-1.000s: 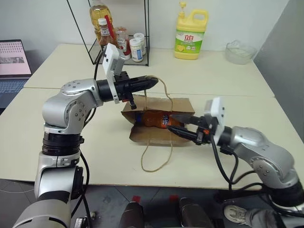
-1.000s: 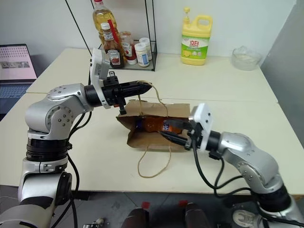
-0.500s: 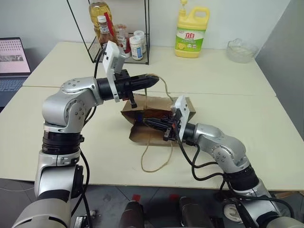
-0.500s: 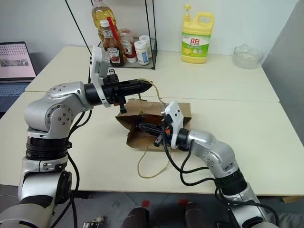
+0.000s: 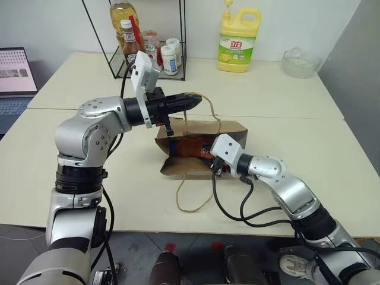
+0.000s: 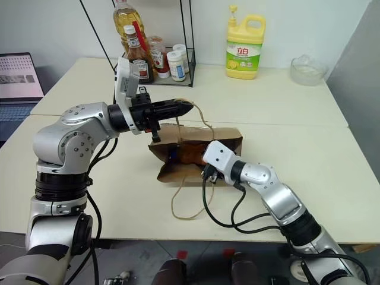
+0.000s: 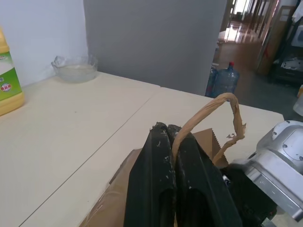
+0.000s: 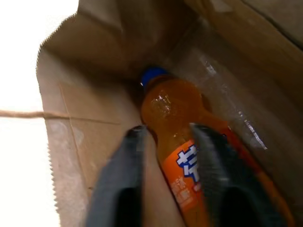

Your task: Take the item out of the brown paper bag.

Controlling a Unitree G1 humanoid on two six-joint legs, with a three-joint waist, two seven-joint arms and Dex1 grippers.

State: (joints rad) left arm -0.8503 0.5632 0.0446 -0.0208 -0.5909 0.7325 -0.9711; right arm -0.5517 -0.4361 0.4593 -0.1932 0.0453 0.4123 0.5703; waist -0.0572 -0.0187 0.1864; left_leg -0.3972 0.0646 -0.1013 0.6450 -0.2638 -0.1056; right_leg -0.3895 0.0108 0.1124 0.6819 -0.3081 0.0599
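Brown paper bag (image 5: 202, 142) is lying open around the right tool (image 8: 165, 142) — fingers parted above the orange bottle (image 8: 189, 156); left tool (image 7: 170, 156) is pinching a cord handle (image 7: 213, 118) shut

the yellow detergent jug (image 5: 238, 37) carries the red characters 立白 on its green and white label.

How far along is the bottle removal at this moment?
Done: the left gripper is shut on the bag's cord handle, holding the brown paper bag open. In hand: the right gripper is inside the bag, fingers partly open above the orange drink bottle, not yet closed on it. Left: grip the bottle and draw it out.
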